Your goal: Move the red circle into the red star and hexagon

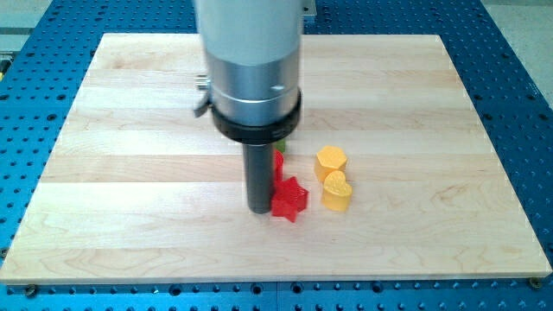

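My tip (259, 209) touches the board just left of the red star (289, 199), close against it. Another red block (279, 164) shows as a sliver just above the star, mostly hidden behind the rod; its shape cannot be made out. A bit of green block (281, 147) peeks out above that, under the arm's collar. The yellow hexagon (330, 161) sits to the right of the star, and the yellow heart (337, 192) lies just below the hexagon. The red circle cannot be picked out with certainty.
The wooden board (130, 173) lies on a blue perforated table (26, 104). The arm's wide grey body (251, 60) hides the board's upper middle.
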### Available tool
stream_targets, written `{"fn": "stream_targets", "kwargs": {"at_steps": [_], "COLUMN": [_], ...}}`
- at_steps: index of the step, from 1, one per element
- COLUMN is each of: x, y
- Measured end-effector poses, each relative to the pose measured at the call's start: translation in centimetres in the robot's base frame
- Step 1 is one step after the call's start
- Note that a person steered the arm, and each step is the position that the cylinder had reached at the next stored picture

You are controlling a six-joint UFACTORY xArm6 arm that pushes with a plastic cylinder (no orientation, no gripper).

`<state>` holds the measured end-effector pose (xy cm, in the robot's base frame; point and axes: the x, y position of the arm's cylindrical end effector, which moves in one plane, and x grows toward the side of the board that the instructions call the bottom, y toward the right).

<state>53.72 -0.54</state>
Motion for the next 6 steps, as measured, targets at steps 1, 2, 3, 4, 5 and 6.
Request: {"fn": "stream_targets", "kwargs": {"at_steps": [1,2,3,4,5,6], "x": [0.0,0.7,2.5,-0.3,-3.5,-5.9], "y": [3.8,1.3,-5.7,-8.0,-5.6,-4.8]}}
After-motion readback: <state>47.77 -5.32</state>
